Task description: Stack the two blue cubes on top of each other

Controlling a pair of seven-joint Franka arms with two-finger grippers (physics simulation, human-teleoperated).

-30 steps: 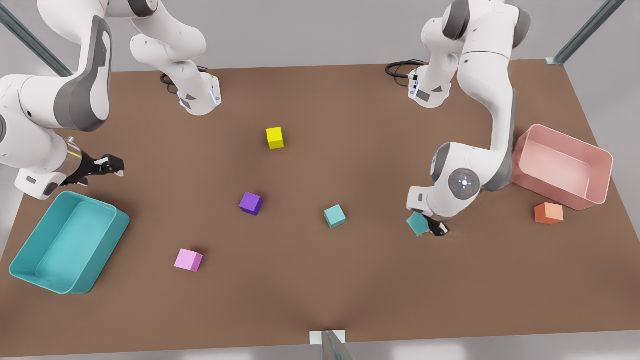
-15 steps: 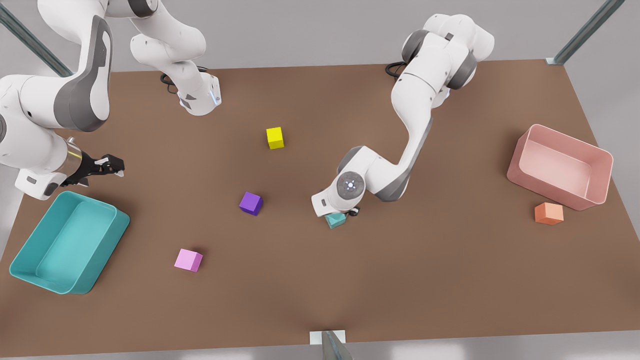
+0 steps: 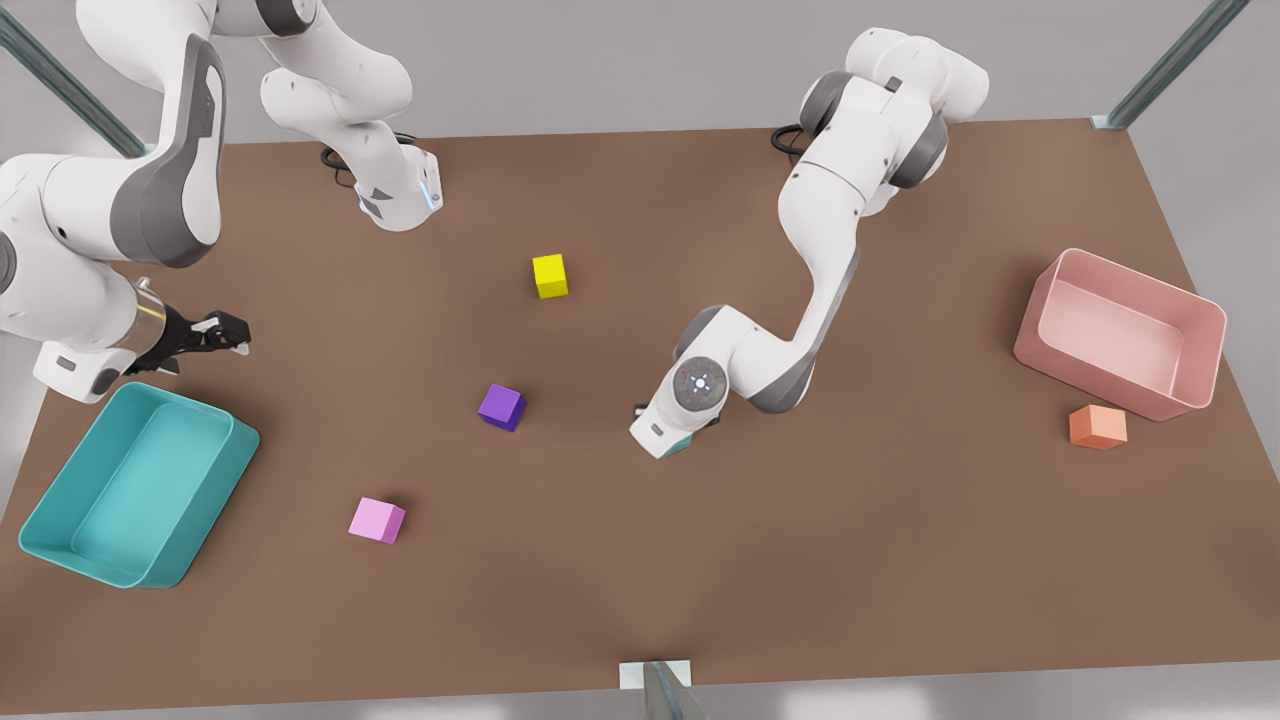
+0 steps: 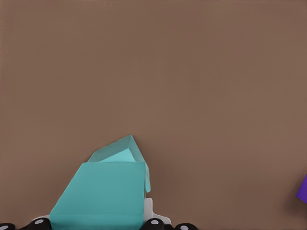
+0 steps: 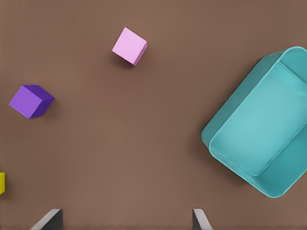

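Note:
My left gripper [image 4: 96, 223] is shut on one blue cube [image 4: 103, 191], which is teal and sits large between the fingers. The other blue cube [image 4: 120, 151] lies on the brown table directly under it, turned at a different angle; I cannot tell whether the two touch. In the front view this arm's wrist covers the pair near the table's middle, leaving a teal sliver [image 3: 682, 446]. My right gripper [image 3: 222, 330] waits open at the front view's left, above the table beside the teal bin [image 3: 130, 490], its fingertips [image 5: 53, 218] wide apart.
A purple cube [image 3: 501, 407], a pink cube [image 3: 377, 521] and a yellow cube [image 3: 550, 275] lie on the table. An orange cube [image 3: 1097, 427] sits by the pink bin [image 3: 1120, 335] at the front view's right.
The left arm carried the blue cube from the front view's right to above the other blue cube, then sank lower over it. The right arm stayed still.

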